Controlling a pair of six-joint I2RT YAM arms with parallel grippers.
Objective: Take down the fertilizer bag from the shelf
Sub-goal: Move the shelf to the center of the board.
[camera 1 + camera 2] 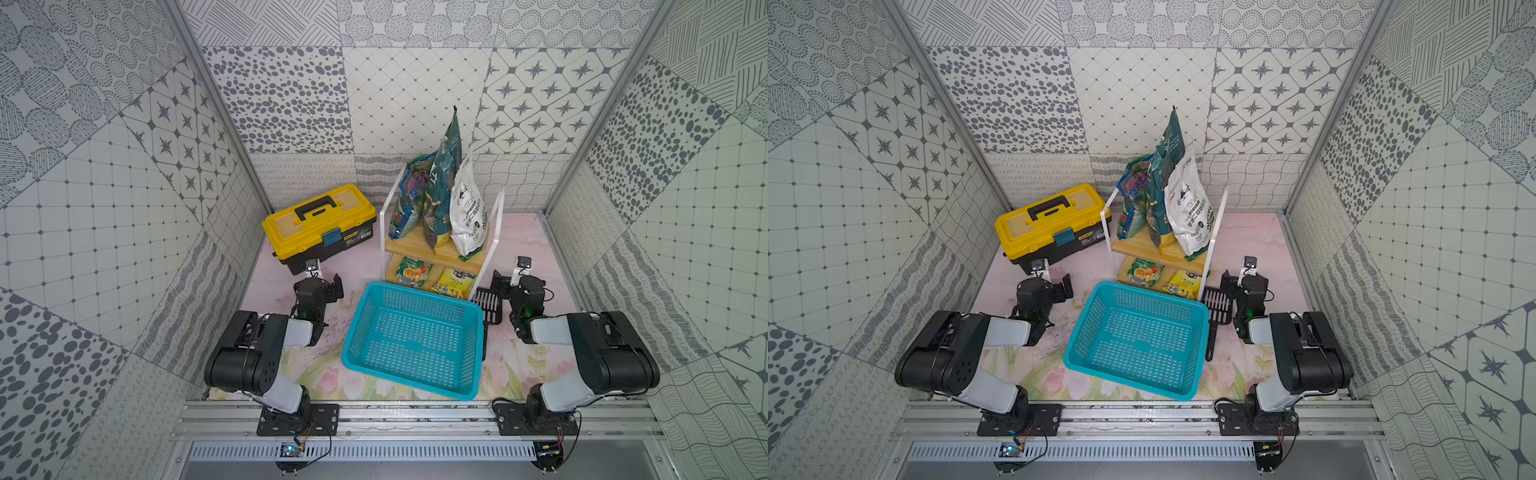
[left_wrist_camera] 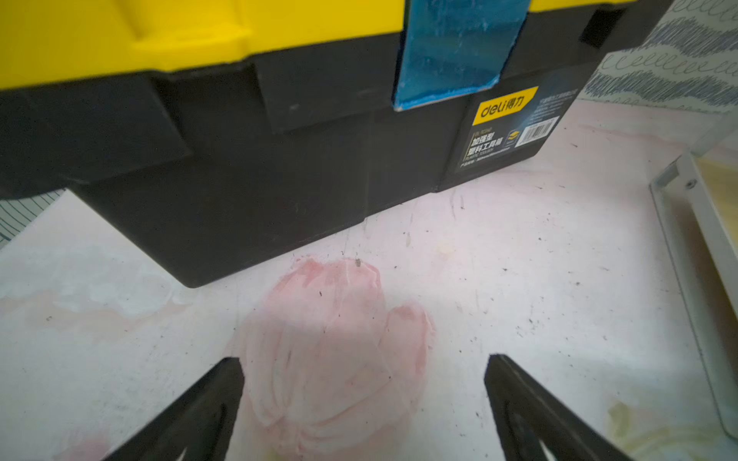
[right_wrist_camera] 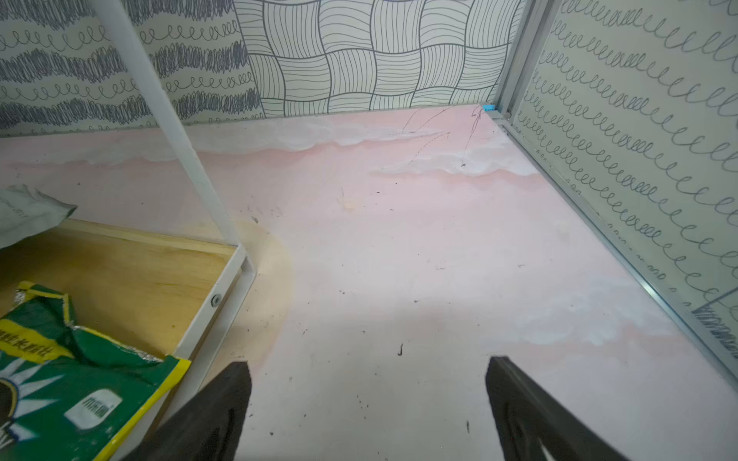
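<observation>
- The shelf (image 1: 446,254) stands at the back of the table (image 1: 270,286), just beside the yellow-and-black toolbox (image 1: 318,226).
- Three bags stand upright on its upper board: a colourful bag (image 1: 409,199), a tall teal bag (image 1: 442,195) and a white bag (image 1: 467,216). They lean on one another between the white side panels, which seems to be what keeps them from toppling.
- I cannot tell which of these three is the fertilizer bag; none has been taken down yet.
- Two flat packets lie on the lower board, a green packet (image 1: 413,272) and a yellow packet (image 1: 453,282).
- A blue basket (image 1: 358,328) sits empty right in front of the shelf (likely the place meant to receive the bag). A black slotted scoop (image 1: 492,307) lies against the basket's right side.
- Both arms are folded low on either side of the basket, well below the upper board, so the reach looks not yet begun.
- The left hand (image 2: 364,361) points at the front of the toolbox. Its jaws are spread wide, with only bare table between them, and it holds and touches nothing.
- The right hand (image 3: 368,362) sits near the foot of the shelf's right side panel. Its jaws are equally wide apart and empty.
- The right hand is the nearer one to the white bag, so it seems the more natural choice to rise and take it.
</observation>
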